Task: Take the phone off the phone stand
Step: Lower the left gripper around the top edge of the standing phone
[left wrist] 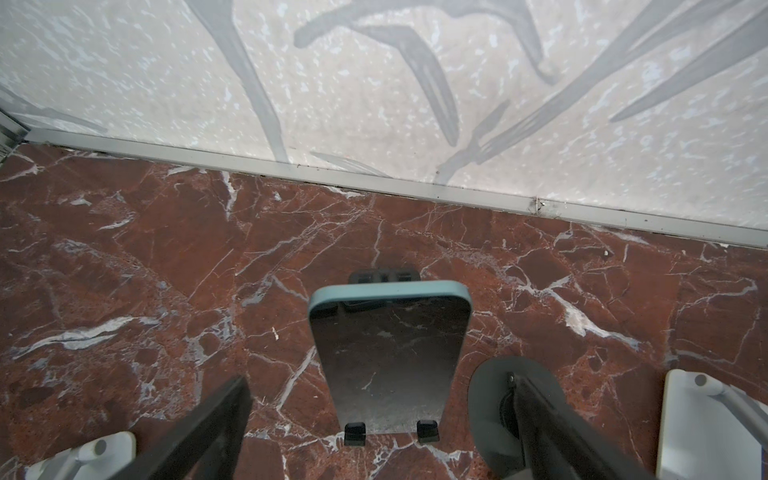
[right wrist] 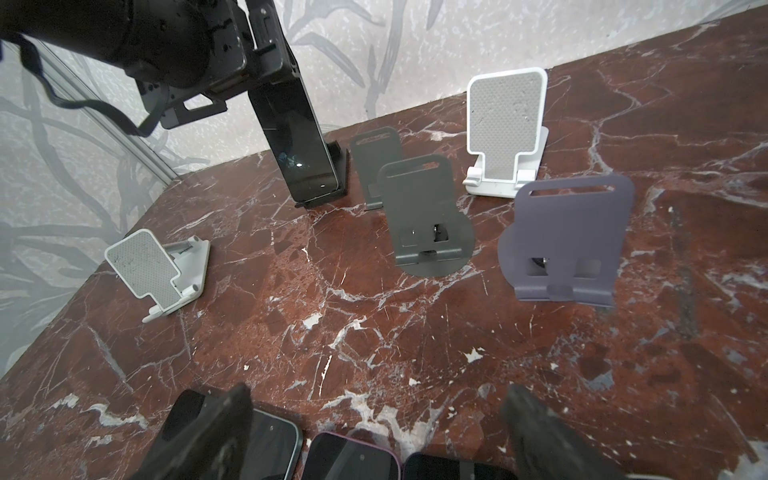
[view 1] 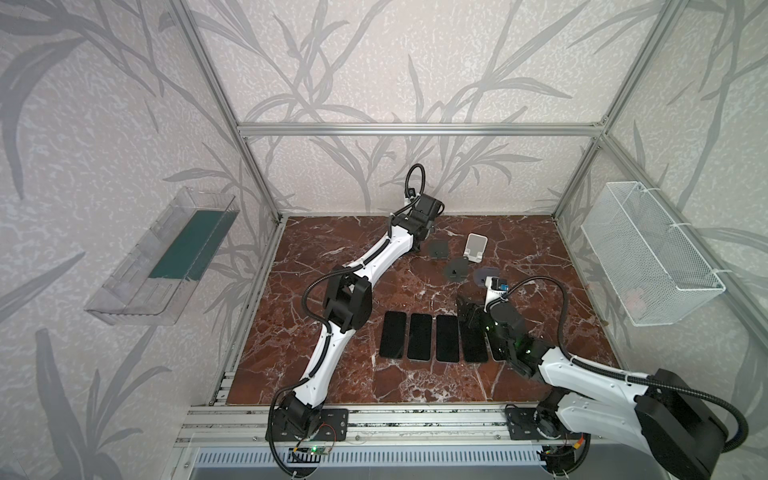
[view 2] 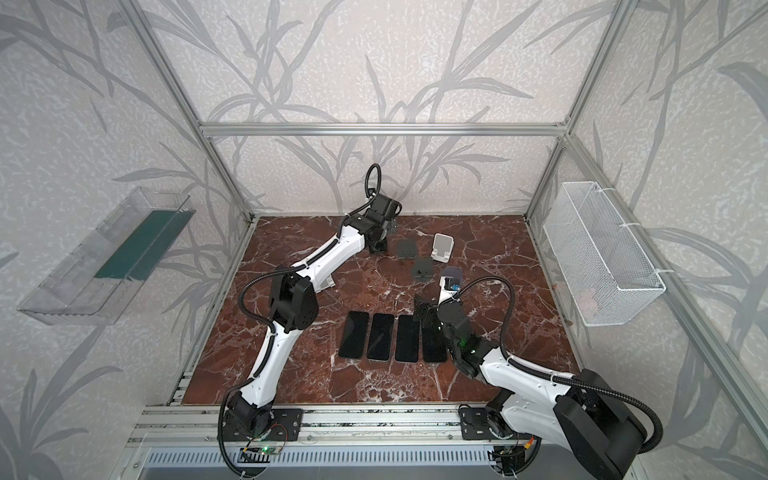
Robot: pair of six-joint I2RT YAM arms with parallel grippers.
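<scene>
A dark phone with a teal edge leans upright on a black phone stand, held by the stand's two small hooks, near the back wall. My left gripper is open and straddles the phone; its fingers stand clear of the phone's sides. The right wrist view shows the same phone on its stand below the left gripper. In both top views the left gripper covers most of the phone. My right gripper hangs open and empty at the front.
Several dark phones lie flat in a row at the front. Empty stands cluster mid-table: white, two dark grey, purple, and another white one. A wire basket and a clear tray hang on the side walls.
</scene>
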